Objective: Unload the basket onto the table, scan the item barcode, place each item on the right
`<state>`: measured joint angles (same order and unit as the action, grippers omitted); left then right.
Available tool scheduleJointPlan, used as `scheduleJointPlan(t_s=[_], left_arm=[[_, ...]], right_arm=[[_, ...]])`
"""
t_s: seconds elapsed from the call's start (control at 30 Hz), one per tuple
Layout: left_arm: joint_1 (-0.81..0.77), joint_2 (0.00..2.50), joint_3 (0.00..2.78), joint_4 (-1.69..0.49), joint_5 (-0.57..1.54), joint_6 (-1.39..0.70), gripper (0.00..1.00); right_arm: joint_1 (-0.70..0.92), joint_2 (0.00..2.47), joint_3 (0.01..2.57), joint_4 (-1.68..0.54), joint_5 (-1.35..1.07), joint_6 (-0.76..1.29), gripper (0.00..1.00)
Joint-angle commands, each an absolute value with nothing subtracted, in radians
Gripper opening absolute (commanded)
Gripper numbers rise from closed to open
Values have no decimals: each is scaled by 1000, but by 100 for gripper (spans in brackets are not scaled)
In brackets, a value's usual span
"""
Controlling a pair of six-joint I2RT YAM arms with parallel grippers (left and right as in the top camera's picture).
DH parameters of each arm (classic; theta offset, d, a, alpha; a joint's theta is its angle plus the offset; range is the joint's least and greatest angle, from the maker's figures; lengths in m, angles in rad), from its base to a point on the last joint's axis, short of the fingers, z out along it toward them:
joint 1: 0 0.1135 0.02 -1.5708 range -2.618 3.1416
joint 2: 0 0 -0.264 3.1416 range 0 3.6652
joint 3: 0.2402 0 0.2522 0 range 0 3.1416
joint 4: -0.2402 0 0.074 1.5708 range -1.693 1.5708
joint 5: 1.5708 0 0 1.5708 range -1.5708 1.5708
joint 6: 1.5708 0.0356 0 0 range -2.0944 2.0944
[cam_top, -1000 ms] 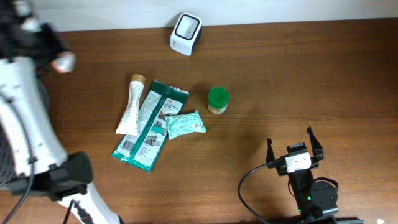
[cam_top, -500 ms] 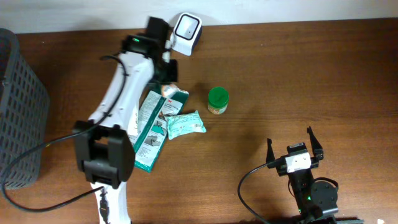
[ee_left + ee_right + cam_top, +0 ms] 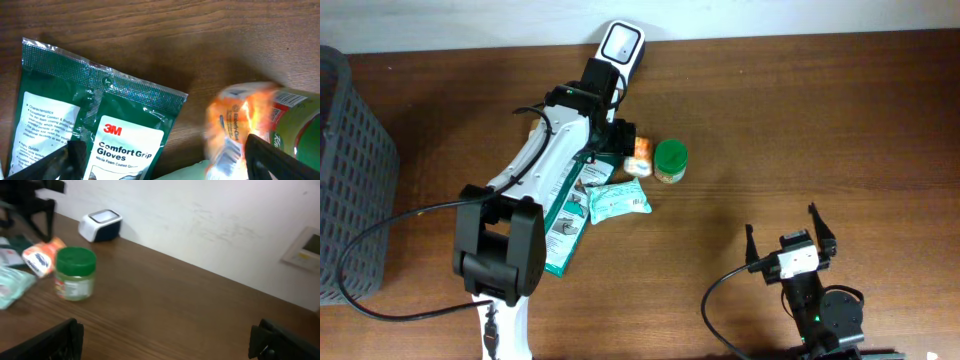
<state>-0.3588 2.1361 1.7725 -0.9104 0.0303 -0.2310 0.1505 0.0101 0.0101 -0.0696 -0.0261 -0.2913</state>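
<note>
A small orange-and-white packet (image 3: 639, 156) sits beside the green-lidded jar (image 3: 670, 160) on the wooden table. My left gripper (image 3: 617, 138) hovers just above and left of it, open. In the left wrist view the packet (image 3: 240, 125) is blurred, close to the right finger of that gripper (image 3: 165, 167), and nothing is clamped. The white barcode scanner (image 3: 620, 45) stands at the table's back edge, just beyond the left wrist. Near the front right, my right gripper (image 3: 782, 222) stands open and empty; its wrist view shows the gripper (image 3: 167, 342), the jar (image 3: 75, 272) and the scanner (image 3: 101, 225).
A green 3M gloves pack (image 3: 100, 130) lies under the left arm, with a pale teal pouch (image 3: 617, 198) next to it. A dark mesh basket (image 3: 350, 170) stands at the left edge. The white wall runs along the table's back.
The left arm swung in from the left to the scanner with its gripper shut, then opened. The orange packet has left the fingers and now shows beside the jar. The right arm stayed still.
</note>
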Motion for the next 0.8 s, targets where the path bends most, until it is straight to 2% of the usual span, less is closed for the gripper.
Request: scheduleJointPlan(t_s=[0.0,0.17,0.2,0.23,0.3,0.4,0.43,0.47,0.6,0.63,0.67,0.73,0.77], left_arm=[[-342,2141,1798,-922,34,-229,92],[-273,2069,1886,-1000,46,-175,90],[-268,2063,1889,-1008,49,-173,87],[-264,2058,1889,-1021,68,-173,75],[-263,2059,1885,-1055,128,-173,37],[-266,2059,1885,-1069,152,-173,24],[-266,2059,1885,-1069,165,-173,9],[-266,2059,1885,-1068,192,-173,0],[-266,2059,1885,-1068,244,-173,0],[-266,2059,1885,-1068,250,-173,7],[-266,2059,1885,-1068,250,-173,30],[-264,2059,1885,-1068,247,-173,68],[-263,2059,1885,-1066,247,-173,74]], right_arm=[[156,13,49,-88,-136,-211,99],[156,159,278,-270,-186,-196,98],[156,197,312,-286,-204,-196,99],[156,262,365,-311,-233,-196,98],[156,420,484,-365,-290,-194,99],[156,612,627,-415,-344,-173,98],[156,668,671,-432,-361,-174,98],[156,759,745,-467,-388,-174,98],[156,984,929,-582,-440,-174,99],[156,1014,947,-589,-454,-174,98],[156,1045,961,-591,-477,-174,99],[156,1084,967,-578,-510,-174,98],[156,1102,967,-576,-504,-175,98]])
